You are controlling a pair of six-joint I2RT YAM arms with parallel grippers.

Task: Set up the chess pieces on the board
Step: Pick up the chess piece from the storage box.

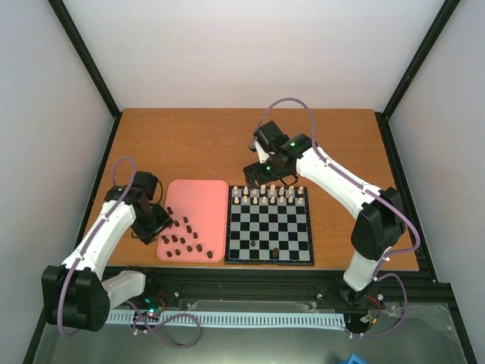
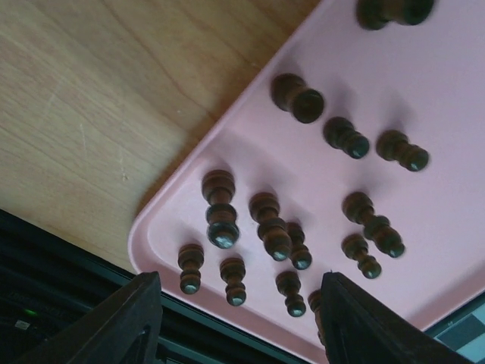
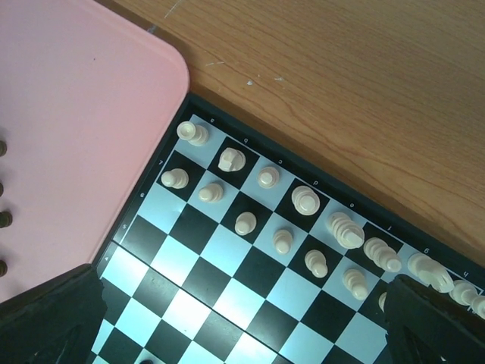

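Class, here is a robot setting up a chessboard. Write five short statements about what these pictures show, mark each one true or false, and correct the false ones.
1. The cream-white pieces stand in the two far rows of the board. True.
2. Most dark pieces are on the pink tray. True.
3. The pink tray lies to the right of the board. False: in the top view it lies to its left.
4. No dark piece is on the board. False: two stand close to its near edge.
5. The right arm's fingers grip a white piece. False: they are open and hold nothing.
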